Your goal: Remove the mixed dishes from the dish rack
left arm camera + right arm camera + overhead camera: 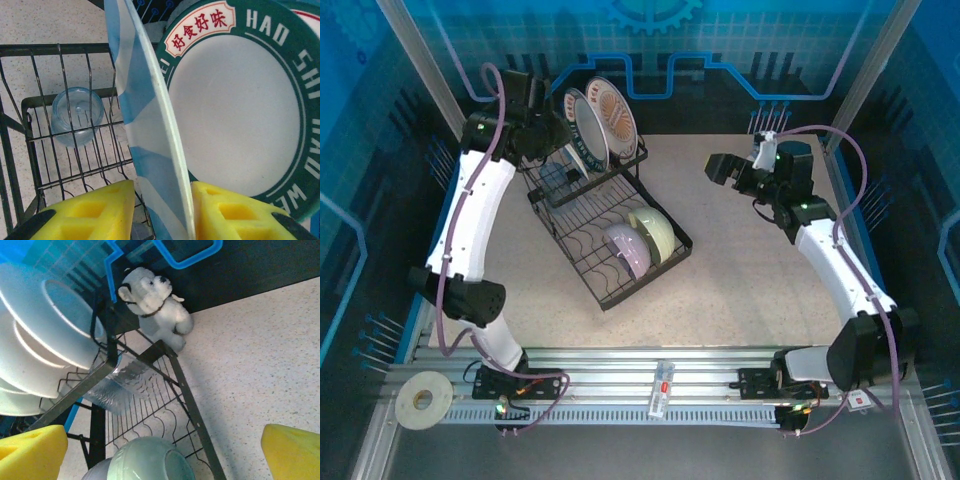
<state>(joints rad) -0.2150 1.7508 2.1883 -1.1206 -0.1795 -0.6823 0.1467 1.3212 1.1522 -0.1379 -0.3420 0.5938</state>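
From above, your left arm reaches to the far left corner of the tabletop (750, 270), where its claw (545, 130) meets the upright plates at the far end of the dish rack (603, 300). The left wrist camera shows that claw (162, 210) closing on the blue-and-white striped plate (145, 125). One yellow pad (95, 215) is on each side, and the plate stands on edge between them. Just behind it on the right stands a white plate with a dark green lettered rim (240, 115). To the left of the striped plate, the clear ribbed tumbler (77, 115) lies in the raised basket tier. From above, the rack runs diagonally towards you, and the lavender bowl (625, 245) and pale green bowl (655, 232) rest side by side on edge in its lower tray. Further right, well apart from the rack, your right claw (720, 168) hangs over bare tabletop, pointing towards the rack. In its wrist camera the claw (165, 455) is spread wide and holds nothing. The grey-and-white dog figurine (155, 305) sits beside the rack's far corner.
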